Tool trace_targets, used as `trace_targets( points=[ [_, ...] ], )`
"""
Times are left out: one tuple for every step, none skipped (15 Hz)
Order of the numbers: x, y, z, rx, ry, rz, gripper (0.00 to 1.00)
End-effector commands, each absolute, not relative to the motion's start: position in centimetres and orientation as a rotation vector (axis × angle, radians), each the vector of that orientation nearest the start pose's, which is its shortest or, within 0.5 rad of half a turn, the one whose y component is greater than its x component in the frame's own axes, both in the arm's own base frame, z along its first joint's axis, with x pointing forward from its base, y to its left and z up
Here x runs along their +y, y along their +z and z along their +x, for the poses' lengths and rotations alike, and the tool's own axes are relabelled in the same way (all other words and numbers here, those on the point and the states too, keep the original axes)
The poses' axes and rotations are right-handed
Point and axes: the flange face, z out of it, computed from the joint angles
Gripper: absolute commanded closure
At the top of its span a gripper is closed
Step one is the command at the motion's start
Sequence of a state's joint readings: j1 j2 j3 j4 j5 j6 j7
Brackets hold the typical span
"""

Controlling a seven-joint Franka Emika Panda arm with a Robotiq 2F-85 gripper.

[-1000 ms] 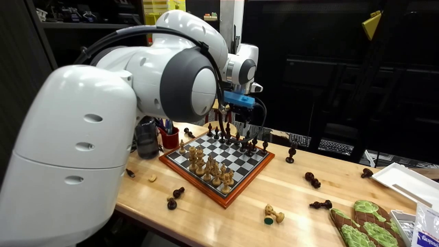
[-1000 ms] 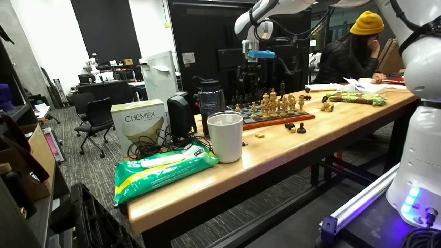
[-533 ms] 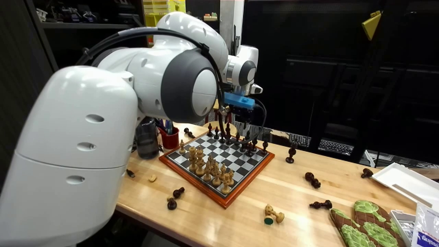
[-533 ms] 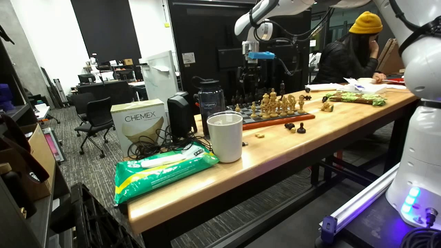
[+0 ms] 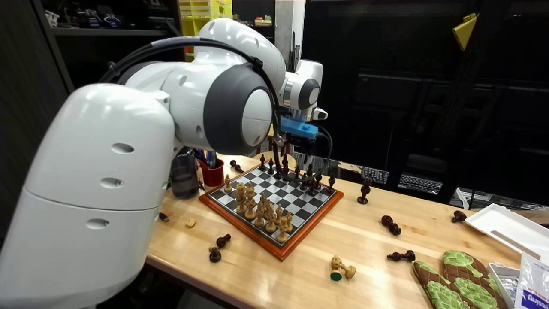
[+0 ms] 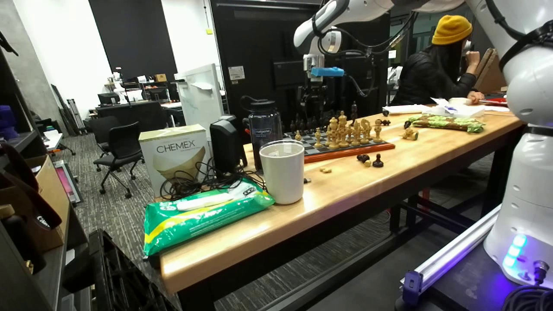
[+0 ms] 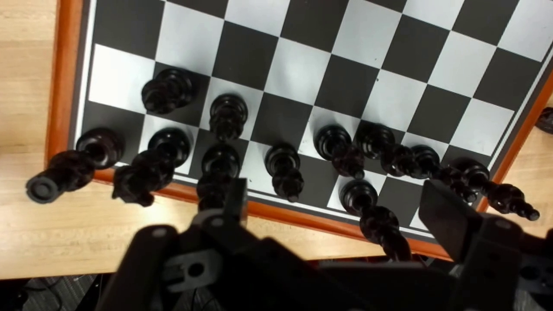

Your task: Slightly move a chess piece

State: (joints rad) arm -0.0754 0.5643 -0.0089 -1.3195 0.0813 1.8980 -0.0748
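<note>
The chessboard has a black and silver grid and an orange-brown rim; it shows in both exterior views. Several dark chess pieces stand at its far end. My gripper is open above that end, fingers wide apart. It also shows in an exterior view over the dark pieces. In the wrist view a tall dark piece stands between the fingers, its top partly hidden by the gripper body. A shorter dark piece also shows between the fingers. No touch is visible. Light pieces stand at the near end.
Loose pieces lie on the table, among them light ones and dark ones; another dark piece stands beside the board. A bottle, a white mug, a red pen cup and oven mitts are nearby.
The arm and gripper have come down slightly toward the dark pieces. The chess pieces have not visibly moved. The person in the background has turned their head and moved a hand.
</note>
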Motion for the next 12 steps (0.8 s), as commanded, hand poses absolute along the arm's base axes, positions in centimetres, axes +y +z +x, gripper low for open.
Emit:
trace_targets(
  points=[
    [-5.2,41.46,71.67,0.035,-0.032,-3.074,0.0],
    [-5.2,41.48,71.67,0.034,-0.033,-3.074,0.07],
    [-5.2,41.5,71.65,0.034,-0.035,-3.074,0.13],
    [-5.22,41.5,71.65,0.035,-0.036,-3.074,0.32],
    [-5.22,41.49,71.63,0.035,-0.036,-3.074,0.39],
    [-5.21,41.49,71.64,0.035,-0.036,-3.074,0.46],
    [-5.21,41.46,71.65,0.035,-0.035,-3.074,0.5],
    [-5.2,41.45,71.67,0.034,-0.035,-3.074,0.5],
    [-5.21,41.39,71.7,0.034,-0.032,-3.074,0.5],
    [-5.28,41.3,71.78,0.036,-0.029,-3.073,0.48],
    [-5.36,41.24,71.84,0.038,-0.03,-3.074,0.43],
    [-5.45,41.08,71.93,0.038,-0.026,-3.072,0.43]
  ],
)
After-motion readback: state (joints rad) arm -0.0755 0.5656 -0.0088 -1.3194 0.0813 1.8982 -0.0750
